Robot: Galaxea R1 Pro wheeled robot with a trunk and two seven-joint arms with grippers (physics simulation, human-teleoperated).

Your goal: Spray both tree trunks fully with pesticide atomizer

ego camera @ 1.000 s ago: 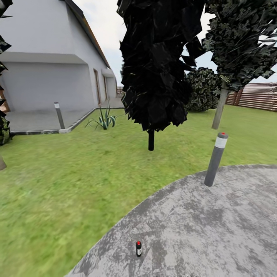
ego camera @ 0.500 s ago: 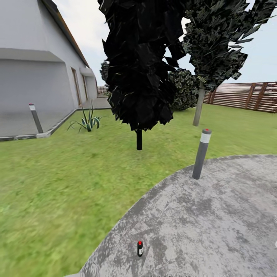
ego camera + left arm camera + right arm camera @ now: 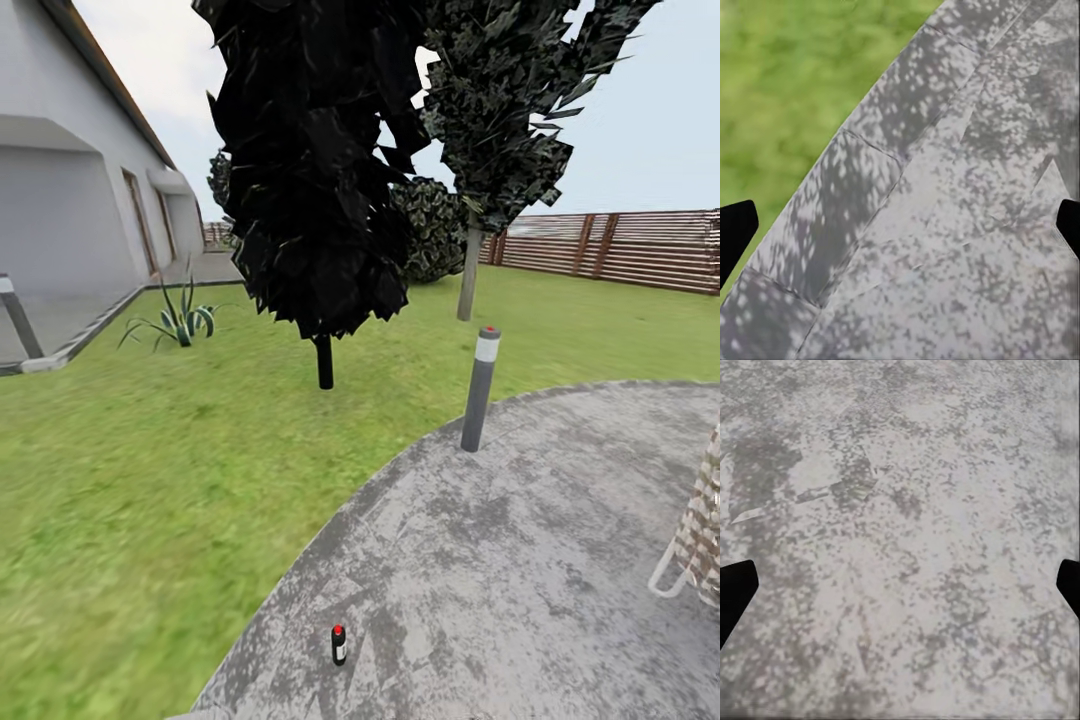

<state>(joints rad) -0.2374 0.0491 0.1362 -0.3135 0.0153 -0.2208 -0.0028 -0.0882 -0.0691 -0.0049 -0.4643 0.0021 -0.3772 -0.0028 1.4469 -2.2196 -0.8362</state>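
- Lawn (image 3: 150, 480) and grey paving (image 3: 520, 560) have slid leftward across the head view within a second: the camera is swinging right, the things themselves unmoved.
- Black narrow tree (image 3: 310, 170) and pale-trunked tree (image 3: 468, 270) stand well beyond the paving.
- Grey bollard (image 3: 479, 390) stands at the paving's edge.
- Spray bottle (image 3: 339, 645) sits upright on the paving near the lawn, unobstructed, likely next.
- Left pincer (image 3: 900, 221) and right pincer (image 3: 900, 589) hang spread wide, empty.

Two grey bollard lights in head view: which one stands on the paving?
The nearer bollard, red-capped with a white band, stands at the edge of the grey paving. The other bollard stands far left beside the house.
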